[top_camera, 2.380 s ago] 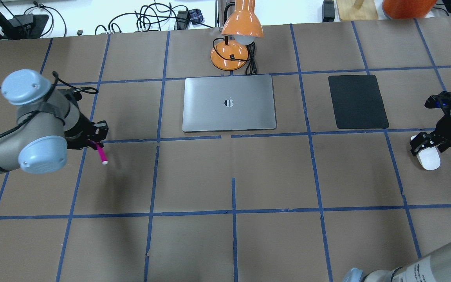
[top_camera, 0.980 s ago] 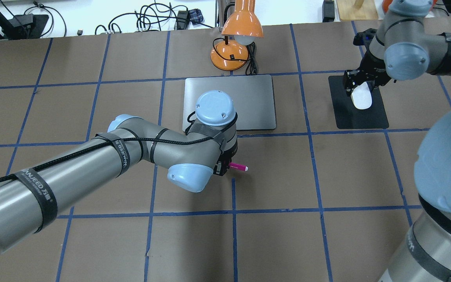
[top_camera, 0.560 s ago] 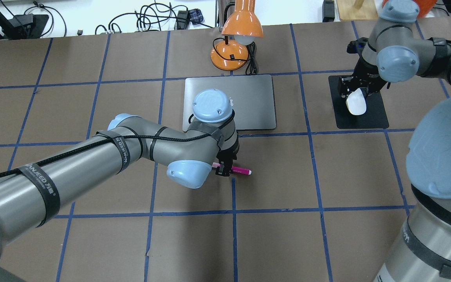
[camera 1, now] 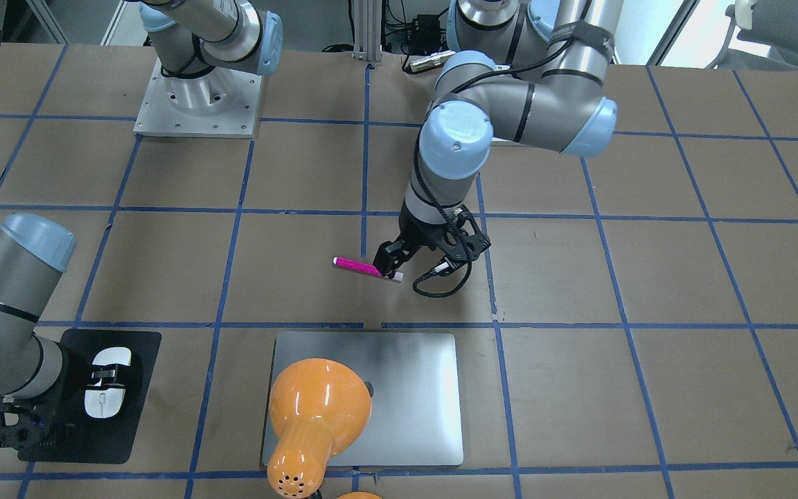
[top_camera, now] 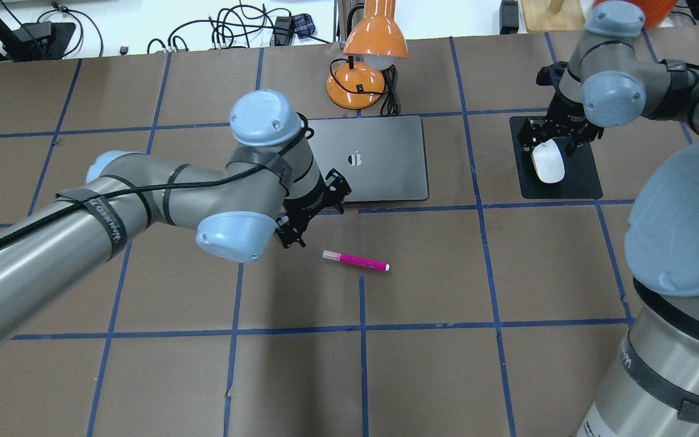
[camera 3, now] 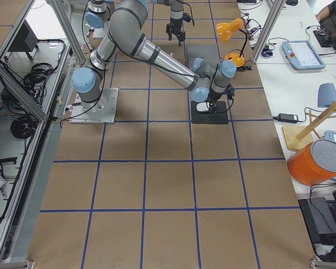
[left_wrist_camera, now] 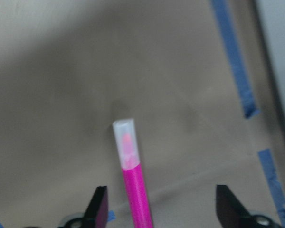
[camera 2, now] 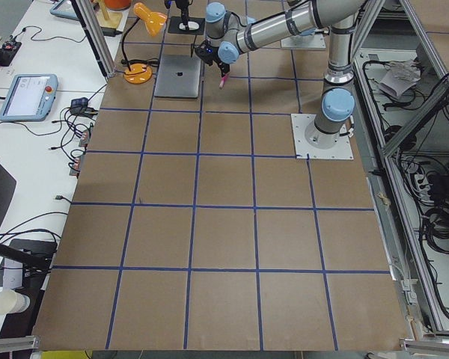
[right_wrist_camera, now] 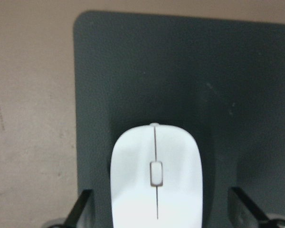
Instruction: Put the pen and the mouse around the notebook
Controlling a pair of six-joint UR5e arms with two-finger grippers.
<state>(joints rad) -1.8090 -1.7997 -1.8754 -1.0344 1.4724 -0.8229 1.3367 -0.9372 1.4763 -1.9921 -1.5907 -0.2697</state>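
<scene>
Here, the pen [top_camera: 355, 262] lies flat on the brown surface [top_camera: 446, 364], just in front of the notebook [top_camera: 380, 164] on the robot's side and clear of its edge, running roughly along that edge. The left gripper [top_camera: 293, 235] is released: the wrist view shows its fingers [left_wrist_camera: 99, 211] spread wide, with the pen between them and touched by neither. That lie suggests the pen has been given its spot, kept off the lid and within easy reach of the notebook's front. To the notebook's right, with a strip of bare surface between, the mouse [top_camera: 548, 167] rests on a black pad [top_camera: 577, 182], its scroll mark facing up. The right gripper [top_camera: 551, 141] straddles it with its jaws apart, a gap showing on each side of the white shell, so it too grasps nothing. The pad looks like the natural seat for a mouse, which would explain why it sits there and not against the notebook. An orange lamp [top_camera: 358, 79] takes the far side, leaving the front and the right for the two things. Both placements appear done; what remains, by this reading, is for the arms to lift away without nudging the pen, which could roll.
</scene>
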